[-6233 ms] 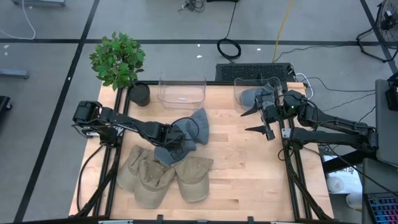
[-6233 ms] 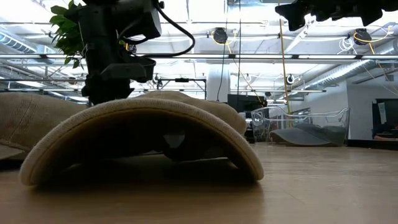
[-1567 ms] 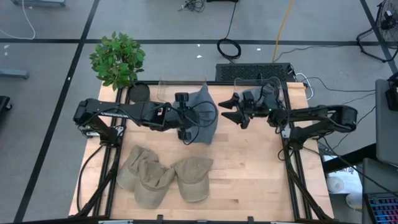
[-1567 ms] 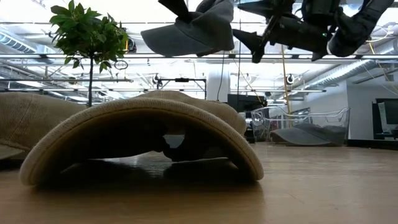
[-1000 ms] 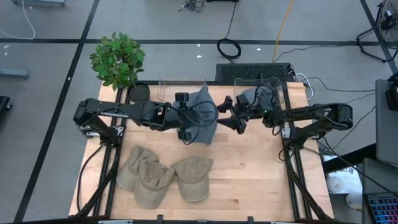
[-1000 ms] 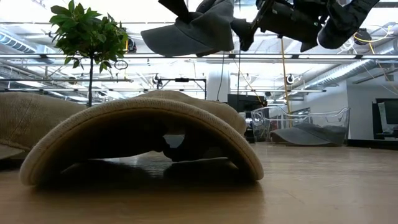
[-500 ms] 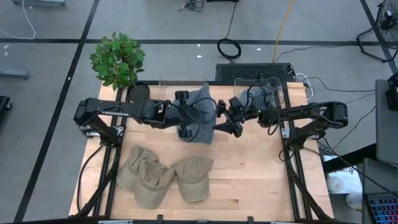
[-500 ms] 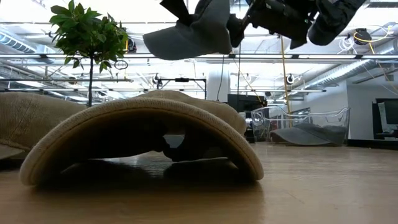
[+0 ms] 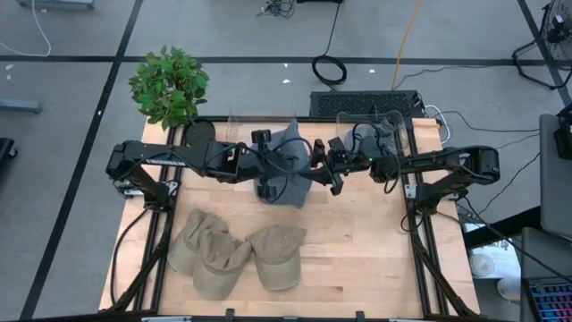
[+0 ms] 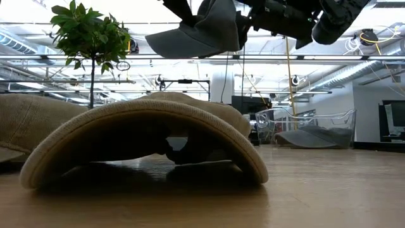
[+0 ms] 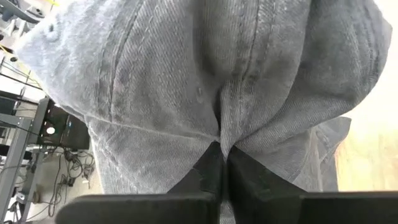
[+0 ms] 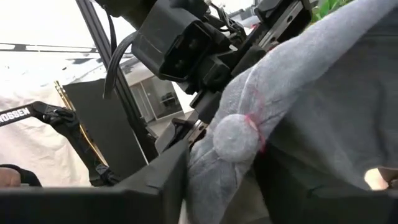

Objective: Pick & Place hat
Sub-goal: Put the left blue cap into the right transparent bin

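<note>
Hanging above the rear middle of the surface (image 9: 357, 241), a grey hat (image 9: 288, 165) was found held in the air between both arms. The left hand (image 9: 265, 175) was closed on the hat's fabric; the left wrist view showed its two dark fingers (image 11: 214, 174) pressed together with a fold of the grey cloth pinched between them. The right hand (image 9: 323, 172) had come in from the opposite side and stood at the hat's edge. In the right wrist view its fingers (image 12: 155, 180) sat on either side of the hat's crown, the top button lying between them and the cloth bunched there; the fingers were only part closed about it, and a firm grip could not be confirmed. The low view showed the hat (image 10: 202, 28) high over the surface, brim pointing towards the left arm's side.

Three tan hats (image 9: 234, 255) lay grouped on the near left part of the surface, touching or overlapping one another. Two clear bins stood along the rear edge: the left bin (image 9: 239, 132) was largely hidden by the arm and hat, and the right bin (image 9: 393, 132) held another grey hat. A potted plant (image 9: 170, 85) stood at the rear left corner.
</note>
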